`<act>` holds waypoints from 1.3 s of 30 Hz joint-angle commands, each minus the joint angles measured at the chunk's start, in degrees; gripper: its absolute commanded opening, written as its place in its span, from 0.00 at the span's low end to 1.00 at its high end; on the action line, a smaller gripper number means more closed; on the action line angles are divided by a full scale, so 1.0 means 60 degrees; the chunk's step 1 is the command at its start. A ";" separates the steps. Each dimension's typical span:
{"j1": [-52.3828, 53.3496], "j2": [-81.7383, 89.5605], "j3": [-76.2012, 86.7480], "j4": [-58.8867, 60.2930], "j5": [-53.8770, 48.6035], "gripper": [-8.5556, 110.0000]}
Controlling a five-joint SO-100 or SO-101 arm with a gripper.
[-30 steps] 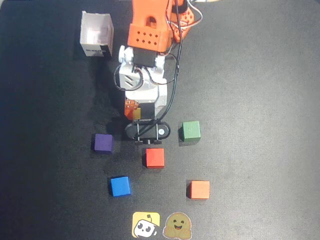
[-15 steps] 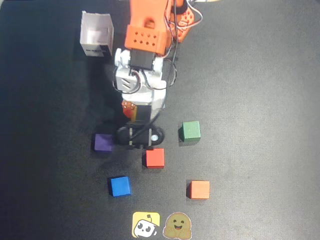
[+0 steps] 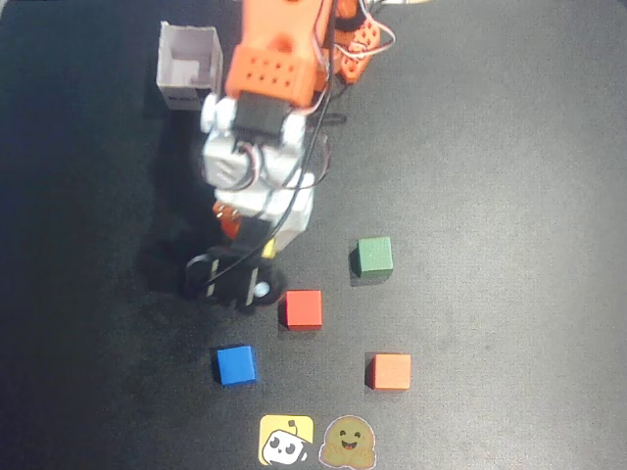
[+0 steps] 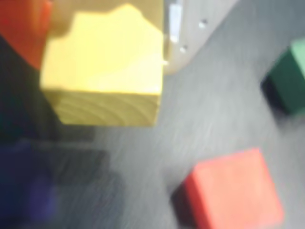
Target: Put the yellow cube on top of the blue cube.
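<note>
Pincer [image 3: 238, 262]: gripping the small matte yellow wooden cube [image 4: 102, 71], closed on it, hanging above the worktop [image 3: 509, 147]; small matte blue cube [image 3: 235, 364] lying below-left in the overhead view, near, uncovered.

Surface: a dark, nearly black matte table top [image 3: 509, 147] fills the overhead view from edge to edge.
Texture: in the wrist view the same surface [image 4: 224, 100] looks grey, with a fine, streaky grain.
Light: falls from above; short, soft shadows lie close beside whatever stands on it.
Walls, floor, windows: none in view.
Sharpness: the wrist view is blurred.
</note>
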 commanded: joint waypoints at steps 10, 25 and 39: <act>0.0044 -0.2563 -0.3281 -0.0234 -0.0103 0.17; -0.0088 -0.4629 -0.5713 -0.0308 -0.0542 0.17; -0.0205 -0.5508 -0.6343 -0.0659 -0.0586 0.17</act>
